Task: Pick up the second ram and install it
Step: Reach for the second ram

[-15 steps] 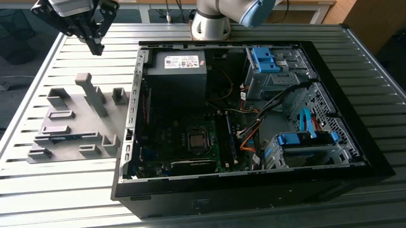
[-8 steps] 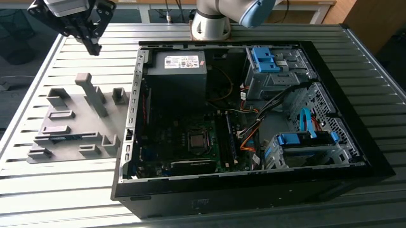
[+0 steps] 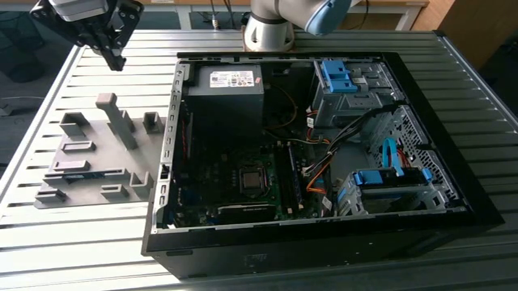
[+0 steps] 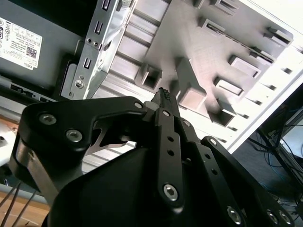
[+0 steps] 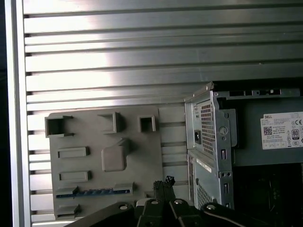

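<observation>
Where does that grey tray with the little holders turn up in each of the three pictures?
Exterior view: grey tray at the exterior view's left of the open computer case.
Second wrist view: grey tray beyond the end effector.
First wrist view: grey tray beside the case.
Shared landmark: the case's white label.

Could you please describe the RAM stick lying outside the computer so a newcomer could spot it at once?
Find the open computer case; on the exterior view's left of it a grey holder tray lies on the slatted table. The second ram is the thin blue-green strip in one tray slot, the only colour among grey blocks.
</observation>
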`<state>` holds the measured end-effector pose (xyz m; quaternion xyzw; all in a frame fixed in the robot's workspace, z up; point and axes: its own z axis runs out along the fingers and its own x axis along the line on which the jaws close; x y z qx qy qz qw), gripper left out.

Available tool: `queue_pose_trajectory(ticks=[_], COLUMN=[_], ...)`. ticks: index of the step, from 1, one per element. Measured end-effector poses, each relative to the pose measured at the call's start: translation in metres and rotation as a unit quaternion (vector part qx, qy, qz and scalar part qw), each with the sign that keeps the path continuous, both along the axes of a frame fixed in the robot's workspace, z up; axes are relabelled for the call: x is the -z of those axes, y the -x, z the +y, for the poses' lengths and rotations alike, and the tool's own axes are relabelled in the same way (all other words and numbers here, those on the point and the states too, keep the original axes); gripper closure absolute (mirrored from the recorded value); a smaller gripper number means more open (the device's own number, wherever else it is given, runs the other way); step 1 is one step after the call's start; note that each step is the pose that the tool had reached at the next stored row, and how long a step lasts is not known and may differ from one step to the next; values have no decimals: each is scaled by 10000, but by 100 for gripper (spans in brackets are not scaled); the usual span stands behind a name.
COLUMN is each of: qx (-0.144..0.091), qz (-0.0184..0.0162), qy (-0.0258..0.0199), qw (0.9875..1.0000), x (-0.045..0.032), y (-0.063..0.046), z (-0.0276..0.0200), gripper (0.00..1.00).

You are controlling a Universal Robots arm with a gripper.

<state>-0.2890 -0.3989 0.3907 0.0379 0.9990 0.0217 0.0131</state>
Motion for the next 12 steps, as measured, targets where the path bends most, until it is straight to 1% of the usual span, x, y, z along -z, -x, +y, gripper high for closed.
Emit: queue_pose_trajectory(ticks=[12], qx=[0], qz=[0], qy=[0], qw=[10000], x=[1], y=[95], z=[0], gripper=[89])
